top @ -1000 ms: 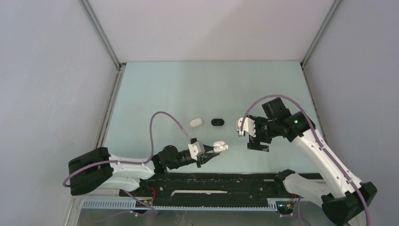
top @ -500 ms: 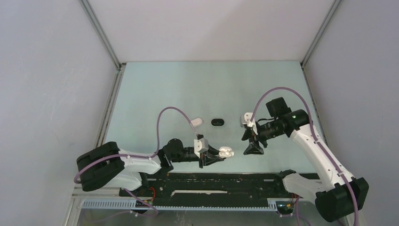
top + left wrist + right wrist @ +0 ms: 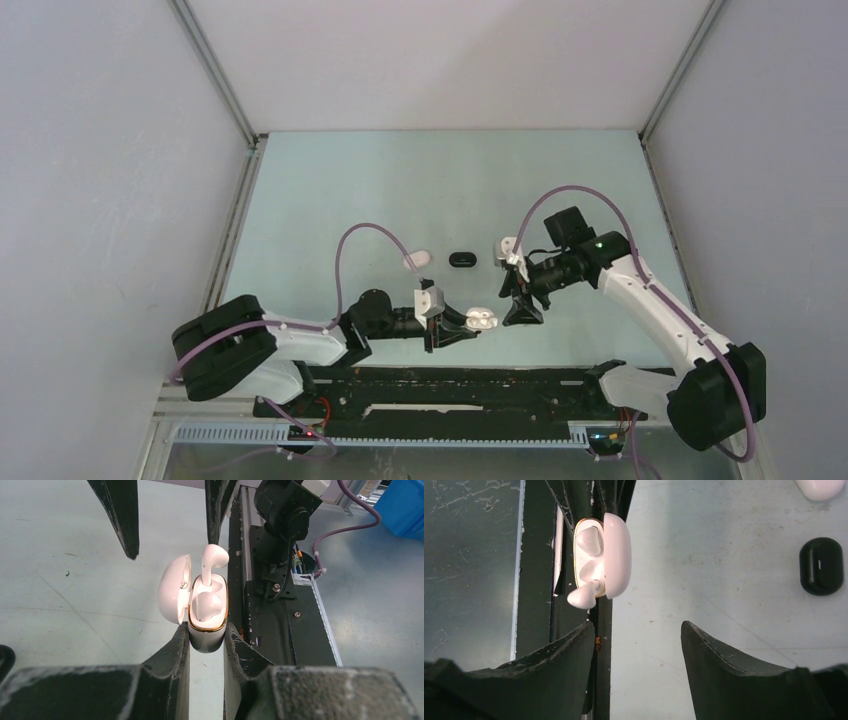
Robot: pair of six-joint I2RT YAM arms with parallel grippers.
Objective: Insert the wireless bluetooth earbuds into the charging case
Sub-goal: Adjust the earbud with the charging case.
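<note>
**Top view.** The left hand (image 3: 458,328) reaches toward 3 o'clock just past the arm bases. It is clamped on the open case (image 3: 482,320) and holds it clear of the table (image 3: 400,180), presumably so the other arm can work on it. The right hand (image 3: 521,308) hangs just beside the case at its 3 o'clock, fingers apart and empty. A black case (image 3: 461,259) and a spare white case (image 3: 417,259) lie on the table toward 12 o'clock, apart from the work.

**Left wrist view.** The fingers pinch only the case's lower body, which leaves the lid (image 3: 173,594) free to stand open at 9 o'clock. 1 seated earbud (image 3: 206,605) lies down in its well. The proud earbud (image 3: 214,562) has its stem in the far well and its head well above the rim, so I judge it not yet home. The right hand's fingertips (image 3: 125,520) hang beyond at 11 and 12 o'clock.

**Right wrist view.** The case sits at 11 o'clock, with the proud earbud jutting from its near end. It lies just above the finger at 7 o'clock, not centred in the gap. A straight press looks needed next. A slanted one could flip the earbud out.
</note>
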